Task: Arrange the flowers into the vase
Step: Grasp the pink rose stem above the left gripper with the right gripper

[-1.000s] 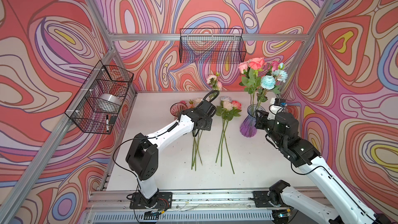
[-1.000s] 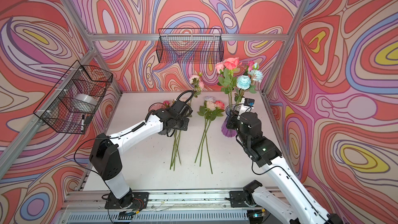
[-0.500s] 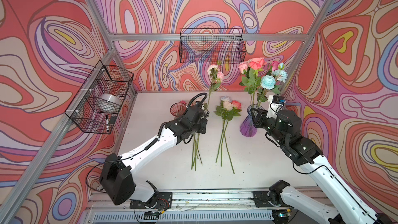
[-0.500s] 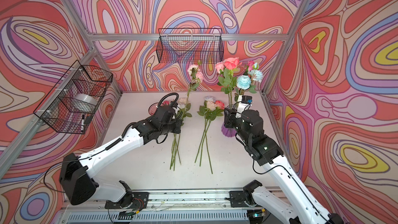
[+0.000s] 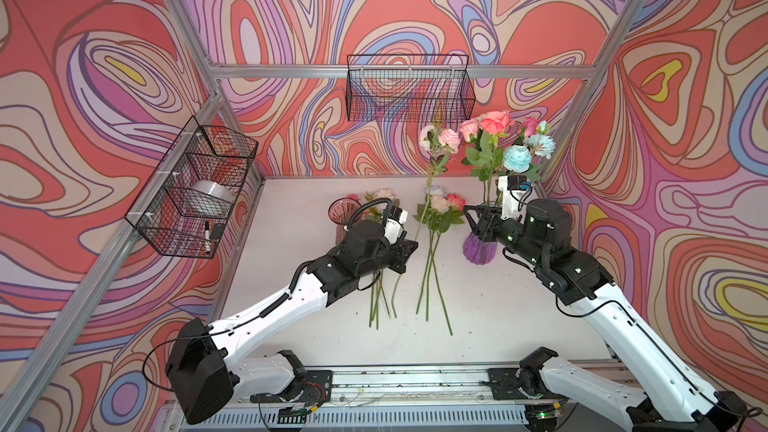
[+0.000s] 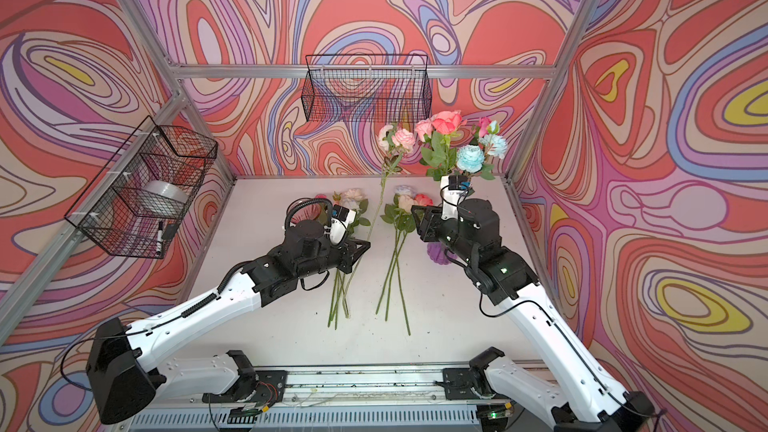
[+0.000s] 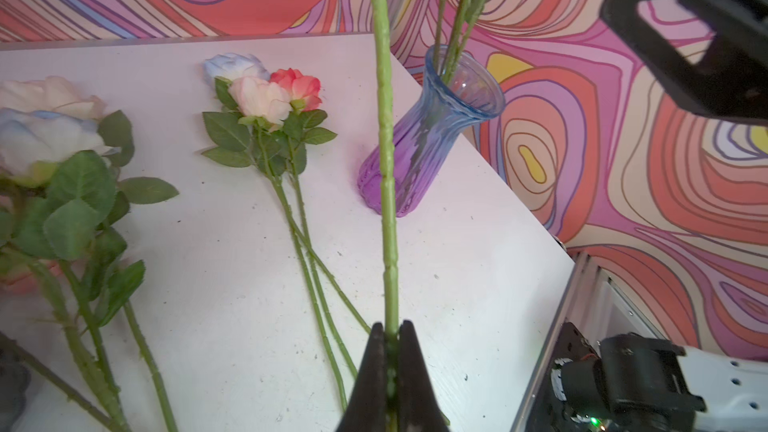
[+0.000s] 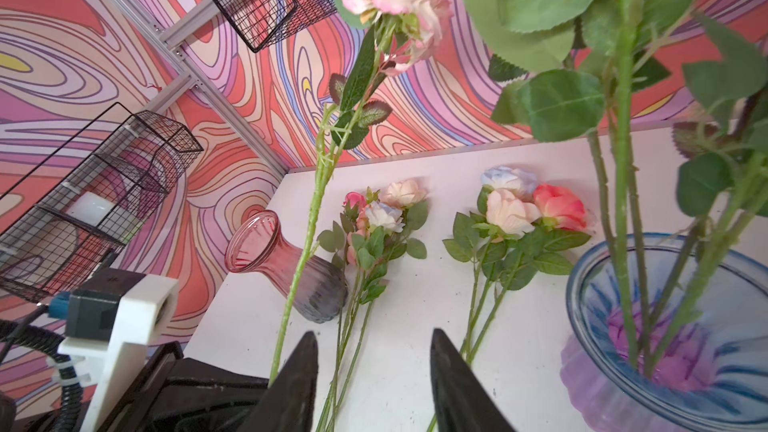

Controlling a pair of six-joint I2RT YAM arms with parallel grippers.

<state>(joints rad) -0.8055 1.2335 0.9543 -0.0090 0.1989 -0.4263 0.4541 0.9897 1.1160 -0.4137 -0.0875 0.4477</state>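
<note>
A white counter [image 5: 519, 309] is seen carrying two upright ribbed glass vases, a pink-to-grey vase [image 5: 342, 214] toward its rear left and a blue-to-purple vase [image 5: 478, 252] near its right edge. Between them two bunches of roses are laid flat, a cream, blue and pink bunch [image 8: 380, 218] just beside the former and a cream, blue and coral bunch [image 7: 270, 143] nearer the latter.

On the table [image 5: 498, 305], flowers [image 5: 440, 206] lie between the left vase [image 5: 343, 213] and right vase [image 5: 478, 250].

No writing, label, brand, number or sign is legible on anything in view.
</note>
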